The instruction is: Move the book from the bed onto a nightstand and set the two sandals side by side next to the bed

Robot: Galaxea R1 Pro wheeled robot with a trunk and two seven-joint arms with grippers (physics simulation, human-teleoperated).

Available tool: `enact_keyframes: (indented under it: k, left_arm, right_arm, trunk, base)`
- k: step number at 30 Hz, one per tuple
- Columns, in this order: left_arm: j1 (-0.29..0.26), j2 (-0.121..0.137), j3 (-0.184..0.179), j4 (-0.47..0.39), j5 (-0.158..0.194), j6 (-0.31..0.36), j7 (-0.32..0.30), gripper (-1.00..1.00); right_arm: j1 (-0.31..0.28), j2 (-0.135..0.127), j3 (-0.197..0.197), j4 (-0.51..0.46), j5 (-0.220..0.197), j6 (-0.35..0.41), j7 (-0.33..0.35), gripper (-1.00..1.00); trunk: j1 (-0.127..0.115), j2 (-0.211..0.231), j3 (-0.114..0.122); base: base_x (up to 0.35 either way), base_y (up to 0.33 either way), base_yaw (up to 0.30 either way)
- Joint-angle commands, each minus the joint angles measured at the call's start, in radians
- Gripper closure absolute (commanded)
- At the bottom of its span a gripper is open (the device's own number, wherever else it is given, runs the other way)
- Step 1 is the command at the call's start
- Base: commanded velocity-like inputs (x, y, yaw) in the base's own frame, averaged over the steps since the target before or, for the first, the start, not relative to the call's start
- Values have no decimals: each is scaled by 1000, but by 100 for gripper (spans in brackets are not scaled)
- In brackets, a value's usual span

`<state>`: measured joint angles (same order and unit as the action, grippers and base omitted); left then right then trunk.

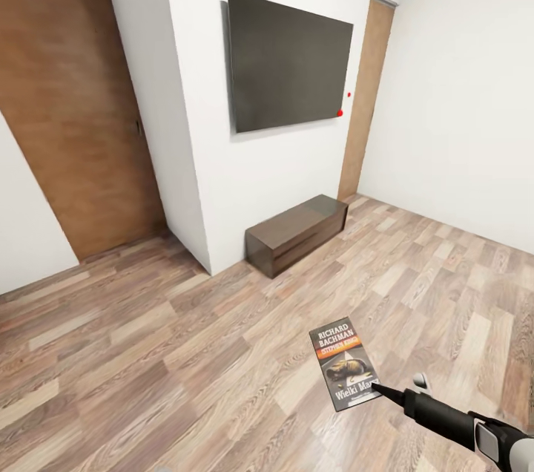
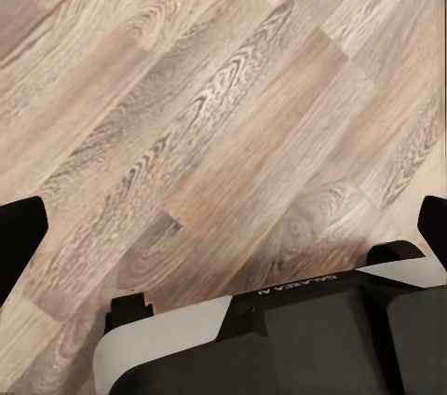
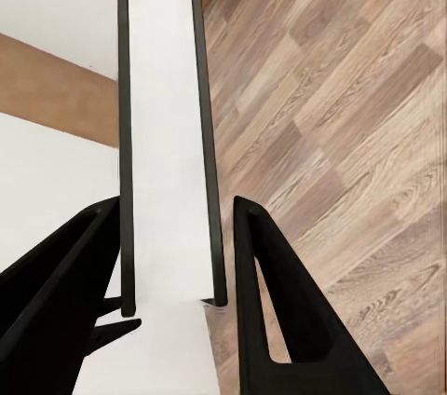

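paperback book [image 1: 344,364] sits clamped in the right end effector [image 1: 377,387], held out over the wood-plank floor [image 1: 185,353] at the lower right of the head view, the dark arm reaching in from the corner and the fingertips meeting the book's near lower edge. in the right wrist view the book [image 3: 166,125] appears edge-on as a white block of pages between two thin dark covers, running away from the camera, with the two black fingers [image 3: 270,320] closed against it on either side. its cover faces up toward the head camera: dark ground, white "richard bachman" lettering at the top, an orange band beneath, a dark picture in the middle and white title text near the gripped end. the left end effector [image 2: 223,227] hangs over bare floor with its two black fingertips far apart at opposite edges of the left wrist view, nothing between them. beyond the book, against a white wall [image 1: 267,160], stands a low dark glossy cabinet [image 1: 298,233] under a wall-mounted black tv screen [image 1: 289,62], with wooden doors [image 1: 67,108] to either side.
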<state>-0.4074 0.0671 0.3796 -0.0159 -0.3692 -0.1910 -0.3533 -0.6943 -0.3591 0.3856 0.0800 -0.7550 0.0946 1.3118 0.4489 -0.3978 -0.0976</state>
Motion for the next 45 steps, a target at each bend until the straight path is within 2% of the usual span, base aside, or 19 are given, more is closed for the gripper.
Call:
enact_keyframes:
  k: [1,12,34,45]
  left_arm:
    - [-1,0,9,1,-10,-4,-3,-100]
    - [-1,0,9,1,-10,-4,-3,-100]
    - [-1,0,9,1,-10,-4,-3,-100]
    - [-1,0,9,1,-10,-4,-3,-100]
  right_arm:
    - [-2,1,3,3,-10,10,5,100]
    - [-2,-1,3,3,-10,10,6,100]
    - [-2,-1,3,3,-10,10,7,100]
    - [-2,-1,3,3,-10,10,6,100]
  trunk:
    - [1,-2,-2]
    - [1,-2,-2]
    - [1,-2,-2]
    - [1,-2,-2]
  base:
    - [286,0,-283]
    - [292,0,-283]
    - [16,0,-283]
    - [239,0,-283]
